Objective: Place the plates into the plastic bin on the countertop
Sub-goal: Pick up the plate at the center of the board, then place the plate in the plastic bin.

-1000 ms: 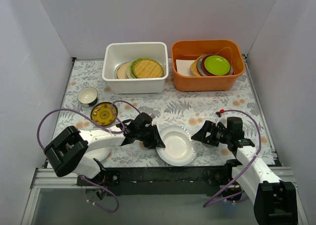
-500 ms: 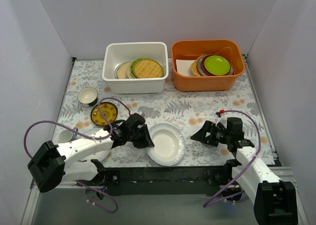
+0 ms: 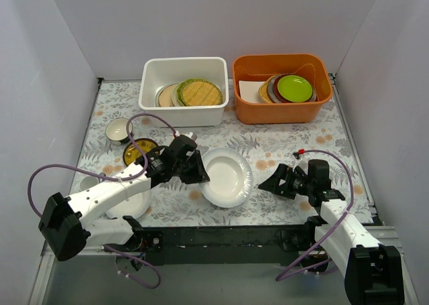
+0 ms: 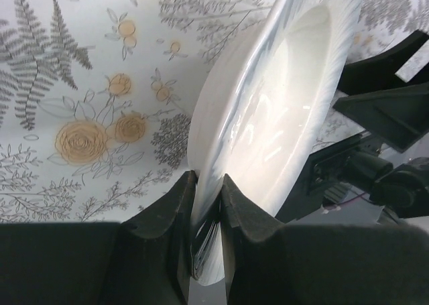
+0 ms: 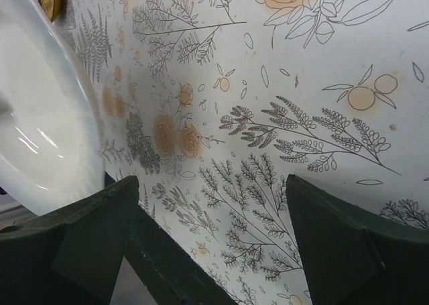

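Note:
My left gripper [image 3: 198, 174] is shut on the left rim of a plain white plate [image 3: 226, 177] and holds it lifted above the fern-print countertop [image 3: 281, 141]; the wrist view shows the rim [image 4: 268, 117] pinched between my fingers [image 4: 177, 204]. The white plastic bin [image 3: 151, 98] stands at the back with a woven bamboo plate [image 3: 199, 92] and other plates inside. A small dark-yellow patterned plate [image 3: 136, 149] lies behind my left arm. Another white plate [image 3: 131, 204] lies under that arm. My right gripper [image 3: 271, 181] is open and empty right of the held plate, which shows at the left of its view [image 5: 40, 131].
An orange tub [image 3: 244, 107] at the back right holds a stack with a lime-green plate [image 3: 295, 88] on top. A small bowl [image 3: 118, 129] sits at the left, a small cup [image 3: 88, 183] near the left edge. White walls enclose three sides.
My left gripper has carried the white plate up and away from the front edge, toward the middle of the countertop. The right arm has stayed still.

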Controlling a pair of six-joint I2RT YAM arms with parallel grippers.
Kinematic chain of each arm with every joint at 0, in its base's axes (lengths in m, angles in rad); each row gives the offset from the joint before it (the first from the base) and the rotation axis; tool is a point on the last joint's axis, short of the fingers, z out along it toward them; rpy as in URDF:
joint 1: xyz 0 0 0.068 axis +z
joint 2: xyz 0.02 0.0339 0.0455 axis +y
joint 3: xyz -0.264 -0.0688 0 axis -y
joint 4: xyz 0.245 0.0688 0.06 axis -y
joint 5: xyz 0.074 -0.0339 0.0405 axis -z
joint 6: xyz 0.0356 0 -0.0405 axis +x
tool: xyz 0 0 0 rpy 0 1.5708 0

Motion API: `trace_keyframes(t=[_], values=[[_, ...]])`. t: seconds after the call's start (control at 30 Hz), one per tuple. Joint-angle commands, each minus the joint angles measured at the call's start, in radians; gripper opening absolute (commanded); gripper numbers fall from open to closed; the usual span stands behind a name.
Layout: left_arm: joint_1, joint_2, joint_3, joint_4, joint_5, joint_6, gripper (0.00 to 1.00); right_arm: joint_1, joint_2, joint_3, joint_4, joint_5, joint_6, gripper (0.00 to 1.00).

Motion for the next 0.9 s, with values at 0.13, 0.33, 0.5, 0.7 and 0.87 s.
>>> trace_keyframes(t=[0.13,0.33,0.5,0.7,0.87], values=[[0.149,0.048,0.242,0.061,0.103,0.106,0.0,0.002,0.009,-0.023,0.017,-0.001,-0.003,0.98],[0.26,0.152,0.423,0.024,0.181,0.183,0.0,0.002,0.015,-0.027,0.023,-0.002,-0.003,0.98],[0.309,0.252,0.641,-0.039,0.204,0.238,0.0,0.002,0.024,-0.026,0.023,-0.004,-0.007,0.98],[0.379,0.355,0.807,-0.065,0.227,0.271,0.0,0.001,0.031,-0.023,0.024,-0.004,-0.014,0.98],[0.465,0.417,0.874,-0.046,0.29,0.268,0.0,0.001,0.041,-0.015,0.023,-0.005,-0.021,0.98]])
